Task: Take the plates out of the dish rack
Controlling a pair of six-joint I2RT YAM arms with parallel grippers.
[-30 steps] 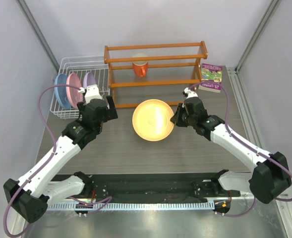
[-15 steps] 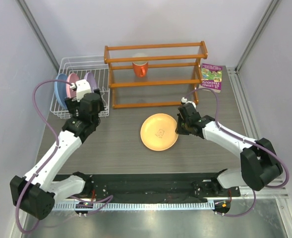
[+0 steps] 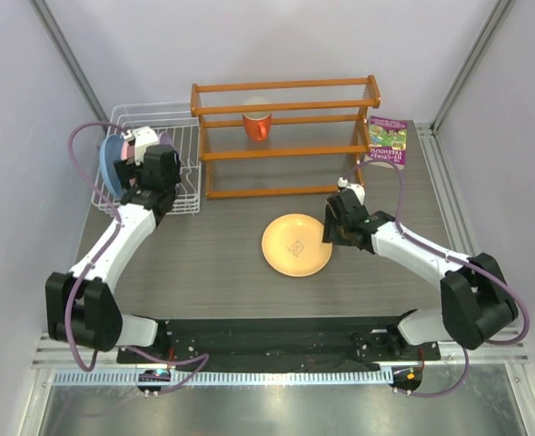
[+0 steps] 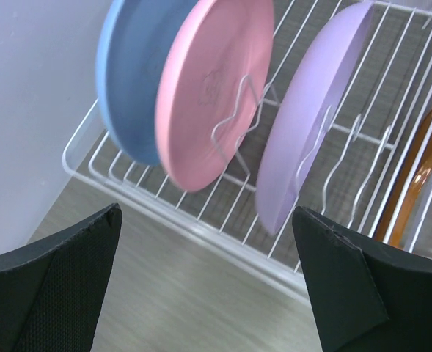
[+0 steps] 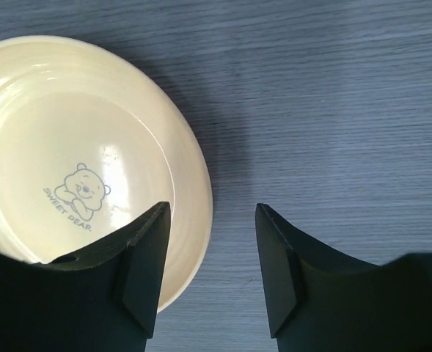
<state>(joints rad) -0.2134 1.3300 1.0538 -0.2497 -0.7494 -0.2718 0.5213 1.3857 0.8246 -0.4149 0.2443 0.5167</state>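
Note:
The yellow-orange plate (image 3: 296, 245) (image 5: 76, 169) lies flat on the table, right side up, showing a bear print. My right gripper (image 3: 329, 234) (image 5: 212, 213) hovers open at its right rim, one finger over the plate and one over bare table, holding nothing. The white wire dish rack (image 3: 181, 123) (image 4: 201, 235) stands at the back left. In it stand on edge a light blue plate (image 4: 127, 81), a pink plate (image 4: 216, 88) and a lilac plate (image 4: 311, 110). My left gripper (image 3: 155, 173) (image 4: 207, 211) is wide open above the rack's front edge, facing those plates and touching none.
An orange wooden shelf frame (image 3: 285, 136) stands just right of the rack, with an orange mug (image 3: 257, 124) inside it. A book (image 3: 387, 142) lies at the back right. Slanted wall rails close in both sides of the table.
My right gripper has lowered the yellow-orange plate onto the table and opened off it. My left arm has swung back and left to the rack, staying open.

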